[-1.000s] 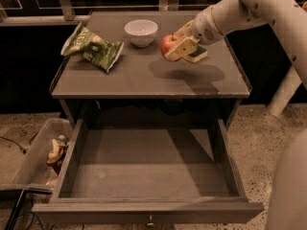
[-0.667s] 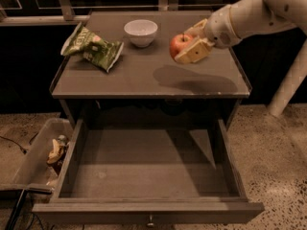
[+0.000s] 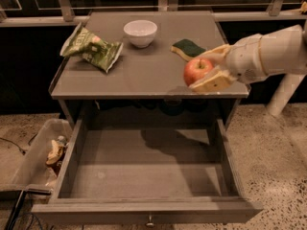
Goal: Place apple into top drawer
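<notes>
The red apple (image 3: 197,70) with yellowish patches is held in my gripper (image 3: 207,70), whose pale fingers (image 3: 212,84) are shut on it from the right. It hangs above the front right part of the grey table top (image 3: 144,75), near the front edge. The white arm comes in from the right. The top drawer (image 3: 146,174) is pulled wide open below and in front of the table; its flat grey bottom is bare and a small metal knob (image 3: 150,221) sits on its front. The apple is above and behind the drawer's right rear corner.
A white bowl (image 3: 140,32) stands at the back of the table. A green chip bag (image 3: 91,45) lies at the left and a green and yellow sponge (image 3: 187,49) at the back right. A clear plastic bin (image 3: 39,159) with scraps sits on the floor at the left.
My gripper has carried the apple from above the table's back right toward the front edge, nearer the open drawer. The sponge it covered now shows.
</notes>
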Robot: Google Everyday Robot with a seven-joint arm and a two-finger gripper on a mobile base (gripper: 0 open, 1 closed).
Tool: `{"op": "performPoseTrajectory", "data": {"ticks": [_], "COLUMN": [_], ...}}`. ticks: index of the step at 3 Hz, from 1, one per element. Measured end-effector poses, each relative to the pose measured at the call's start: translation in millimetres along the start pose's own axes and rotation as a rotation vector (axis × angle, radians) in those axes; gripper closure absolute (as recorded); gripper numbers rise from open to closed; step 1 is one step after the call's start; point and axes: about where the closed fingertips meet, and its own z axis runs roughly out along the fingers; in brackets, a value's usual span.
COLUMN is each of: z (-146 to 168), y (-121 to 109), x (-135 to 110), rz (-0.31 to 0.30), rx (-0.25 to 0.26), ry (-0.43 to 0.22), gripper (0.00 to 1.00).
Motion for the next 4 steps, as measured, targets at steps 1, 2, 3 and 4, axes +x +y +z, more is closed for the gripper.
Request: {"op": "performPoseTrajectory", "data": {"ticks": [1, 2, 3, 4], "z": [15, 60, 60, 76], "y": [48, 100, 100, 107], "x": [37, 79, 79, 83], "rz": [0.054, 0.148, 0.148, 0.157], "rx": [-0.051, -0.159, -0.159, -0.176], "ry": [0.016, 0.041, 0.041, 0.046], "gripper": [1.00, 1.00, 1.00, 1.00]}}
